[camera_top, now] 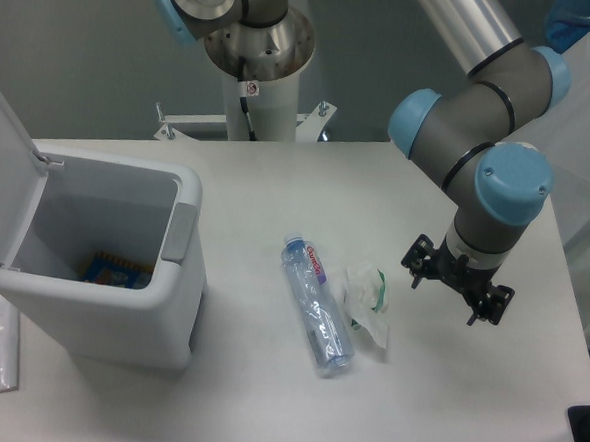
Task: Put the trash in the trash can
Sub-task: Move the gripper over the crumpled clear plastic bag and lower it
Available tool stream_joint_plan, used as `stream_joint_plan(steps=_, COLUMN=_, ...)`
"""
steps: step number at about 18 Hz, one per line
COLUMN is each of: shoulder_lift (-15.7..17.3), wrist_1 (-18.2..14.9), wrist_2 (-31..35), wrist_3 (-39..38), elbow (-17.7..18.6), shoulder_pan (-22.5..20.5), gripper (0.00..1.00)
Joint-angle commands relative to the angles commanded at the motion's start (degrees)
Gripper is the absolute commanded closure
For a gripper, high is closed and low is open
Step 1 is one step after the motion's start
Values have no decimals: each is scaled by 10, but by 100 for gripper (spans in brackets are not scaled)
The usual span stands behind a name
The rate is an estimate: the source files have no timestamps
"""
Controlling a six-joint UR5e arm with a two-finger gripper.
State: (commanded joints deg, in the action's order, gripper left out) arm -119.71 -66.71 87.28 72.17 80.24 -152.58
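While both pieces of trash are lying on the table (445, 390), nothing of the task is showing as done. The crushed bottle (317, 305) is resting near the middle, with the crumpled wrapper (366, 300) touching it at its three o'clock. The trash can (112, 260) is standing open at nine o'clock of the bottle, something blue-orange already lying inside. The gripper (456, 287) is hanging at three o'clock of the wrapper, fingers apart, gripping nothing. Both pickups are remaining.
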Motion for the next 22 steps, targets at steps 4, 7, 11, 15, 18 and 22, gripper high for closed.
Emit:
stream_joint_plan(steps=4, shoulder_lift=-2, wrist_1=2, wrist_2=-3, wrist_3=-41, elbow=2, shoulder_pan=3, gripper=0)
stream_joint_plan(steps=7, shoulder_lift=-5, wrist_1=5, wrist_2=-7, wrist_3=-127, elbow=1, shoulder_pan=4, gripper=0)
stream_joint_plan(steps=11, shoulder_lift=-7, wrist_1=7, wrist_2=-32, wrist_3=-152, elbow=13, shoulder_pan=14, gripper=0)
stream_joint_plan(steps=15, shoulder_lift=-3, wrist_1=25, wrist_2=-30, wrist_3=-224, elbow=22, shoulder_pan=31, gripper=0)
stream_joint_plan(steps=18, shoulder_lift=4, wrist_1=93, wrist_2=-31, wrist_3=-309, elbow=58, shoulder_pan=40, gripper=0)
stream_joint_plan(steps=22, shoulder_lift=11, wrist_1=110, wrist_2=-32, wrist_3=-345, elbow=96, shoulder_pan=60, gripper=0)
